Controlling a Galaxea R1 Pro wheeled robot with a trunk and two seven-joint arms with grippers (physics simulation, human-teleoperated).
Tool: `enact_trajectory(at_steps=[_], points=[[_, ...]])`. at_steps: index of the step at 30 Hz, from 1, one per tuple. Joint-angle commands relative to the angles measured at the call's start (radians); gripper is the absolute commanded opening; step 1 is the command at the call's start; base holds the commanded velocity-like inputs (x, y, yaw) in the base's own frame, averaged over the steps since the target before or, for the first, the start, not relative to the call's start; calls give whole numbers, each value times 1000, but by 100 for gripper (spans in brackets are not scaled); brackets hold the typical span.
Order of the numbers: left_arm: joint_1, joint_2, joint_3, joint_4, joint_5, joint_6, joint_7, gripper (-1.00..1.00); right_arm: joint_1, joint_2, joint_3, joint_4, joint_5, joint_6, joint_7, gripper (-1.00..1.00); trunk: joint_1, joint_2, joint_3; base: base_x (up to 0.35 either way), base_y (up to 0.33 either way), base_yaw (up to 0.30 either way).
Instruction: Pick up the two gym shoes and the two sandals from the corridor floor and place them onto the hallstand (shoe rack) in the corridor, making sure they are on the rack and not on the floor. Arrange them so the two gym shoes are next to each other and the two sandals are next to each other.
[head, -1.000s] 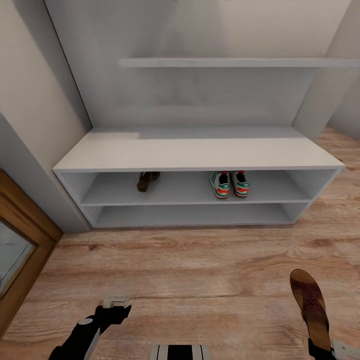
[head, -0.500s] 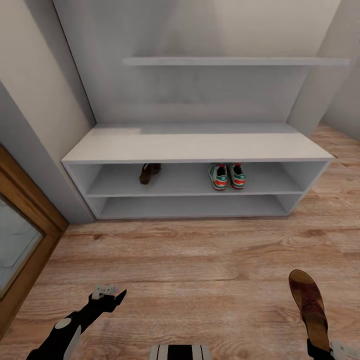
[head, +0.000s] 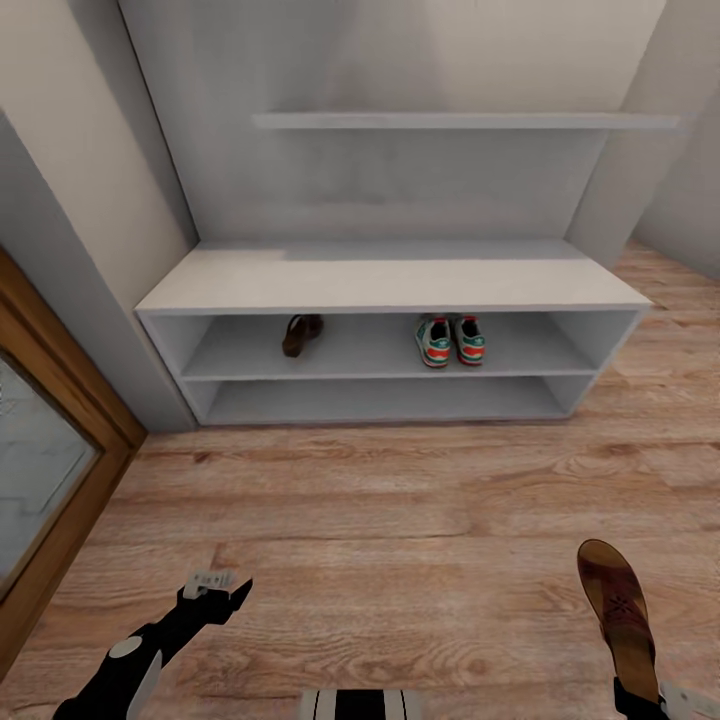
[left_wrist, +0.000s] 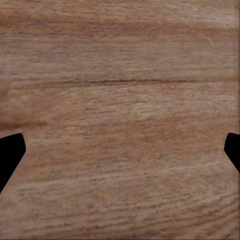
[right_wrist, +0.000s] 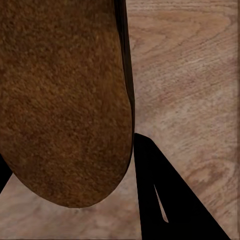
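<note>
Light brown wood-grain plank flooring (head: 400, 520) runs up to the pale grey-white hallstand with a wide bench top (head: 390, 282) and two low open shelves. At the head view's lower left, the left gripper (head: 212, 588) hangs over bare planks, its dark fingertips (left_wrist: 10, 152) spread wide apart. On the upper shelf lies one brown leather sandal (head: 300, 333), well apart from the two cream-white sneakers with teal stripes (head: 449, 340), set side by side. At lower right, the right gripper (head: 650, 698) pinches a second brown sandal (head: 620, 615) above the floor.
</note>
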Motion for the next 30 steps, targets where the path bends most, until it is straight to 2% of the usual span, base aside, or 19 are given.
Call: enact_trajectory(at_steps=[1, 18, 23, 26, 29, 30], points=[[0, 0, 7, 1, -10, -6, -6, 100, -1, 1, -5, 1, 7, -3, 3, -100, 0, 0, -1, -64, 0, 0], [0, 3, 9, 7, -13, -11, -9, 100, -1, 6, -4, -1, 7, -3, 1, -100, 0, 0, -1, -7, 0, 0], [19, 4, 9, 2, -9, -19, -16, 100, -1, 7, -2, 14, 7, -2, 4, -100, 0, 0, -1, 0, 0, 0], [33, 4, 9, -3, -6, -35, -17, 100, -1, 10, 6, 42, 5, -3, 4, -100, 0, 0, -1, 0, 0, 0], [43, 4, 9, 2, -3, -74, -21, 100, -1, 23, 36, 56, 4, -1, 2, -100, 0, 0, -1, 0, 0, 0], [46, 5, 9, 5, -2, -94, -27, 100, -2, 37, 61, 59, 4, 0, 1, -100, 0, 0, -1, 0, 0, 0]])
